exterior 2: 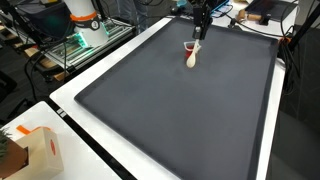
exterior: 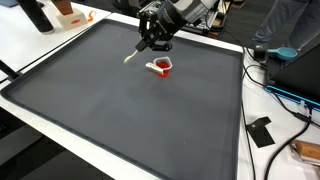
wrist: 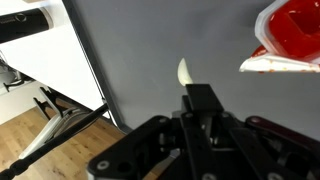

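The tool [exterior: 150, 42] is clamped on a pale spoon-like utensil [exterior: 131, 57]. In the wrist view the fingers sit tight together with only the cream tip [wrist: 184, 72] poking out past them. The step in hand looks like carrying or positioning this utensil over the dark mat [exterior: 120, 110] that covers most of the white counter [exterior: 255, 160]. The utensil hangs at a slant from the tool, with its free end pointing down and away. Whether that end touches the mat cannot be told from these views. A small red cup [exterior: 162, 67] with a white rim or handle stands on the mat just beside the tool, near the far edge. In an exterior view the cup [exterior 2: 190, 45] sits directly below the tool [exterior 2: 200, 25], with the utensil [exterior 2: 192, 60] reaching past it towards the camera. In the wrist view the cup [wrist: 292, 28] lies off to the upper right, apart from the utensil's tip. As a judgement, any further move calls for a firm hold and care with the cup so near, because a swing of the slanted utensil could knock it over.
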Action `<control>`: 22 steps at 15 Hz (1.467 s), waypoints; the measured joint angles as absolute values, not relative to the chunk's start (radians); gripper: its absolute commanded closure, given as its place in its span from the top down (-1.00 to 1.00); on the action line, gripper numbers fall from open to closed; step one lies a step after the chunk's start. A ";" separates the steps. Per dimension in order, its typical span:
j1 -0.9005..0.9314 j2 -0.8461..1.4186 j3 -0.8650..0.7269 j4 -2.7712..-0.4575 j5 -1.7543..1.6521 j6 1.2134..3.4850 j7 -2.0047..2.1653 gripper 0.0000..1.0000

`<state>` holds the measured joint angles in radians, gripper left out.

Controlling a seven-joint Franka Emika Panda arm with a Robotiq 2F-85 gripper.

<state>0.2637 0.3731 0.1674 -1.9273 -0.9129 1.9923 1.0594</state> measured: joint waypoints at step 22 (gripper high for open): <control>0.166 -0.001 0.149 -2.042 -0.281 2.153 0.419 -0.94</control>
